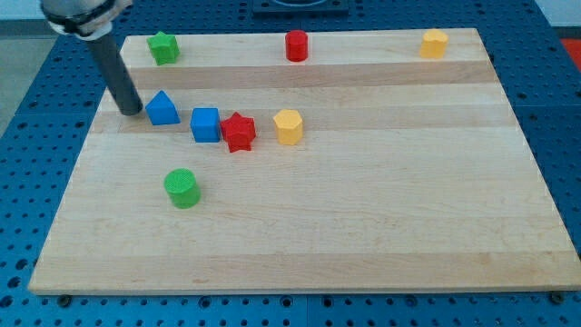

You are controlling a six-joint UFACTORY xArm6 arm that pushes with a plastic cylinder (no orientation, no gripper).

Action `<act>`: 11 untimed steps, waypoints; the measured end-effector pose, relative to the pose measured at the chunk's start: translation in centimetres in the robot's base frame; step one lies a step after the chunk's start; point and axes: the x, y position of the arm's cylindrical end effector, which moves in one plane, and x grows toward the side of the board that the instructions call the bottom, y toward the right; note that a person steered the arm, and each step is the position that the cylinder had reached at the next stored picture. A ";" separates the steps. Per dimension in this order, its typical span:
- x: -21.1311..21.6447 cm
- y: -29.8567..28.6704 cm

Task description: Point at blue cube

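Where the dark rod comes down from the view's top left, my tip (132, 112) rests on the counter (363, 218) near its left edge. No hand on this rig, only the rod; nothing is held and there are no jaws to read.

Just to the view's right of my tip: a blue block with a peaked top (162, 108), close but whether touching I cannot tell.
Next right of that, a little lower in the view: the blue cube (206, 124), apart from my tip with the peaked block between.
Against the cube's right side: a red star-shaped block (239, 132), touching or nearly so.
Further right, a small gap: a yellow hexagonal block (288, 126).

Below my tip and slightly right, well apart: a green cylinder (182, 188).
Above my tip, near the counter's top edge: a green block (163, 47), shape unclear.
Far along that top edge to the right: a red cylinder (297, 44), then a yellow block (435, 43) near the top right corner.
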 end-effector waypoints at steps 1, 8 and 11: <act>0.1 3.4; 8.7 7.3; 16.4 4.1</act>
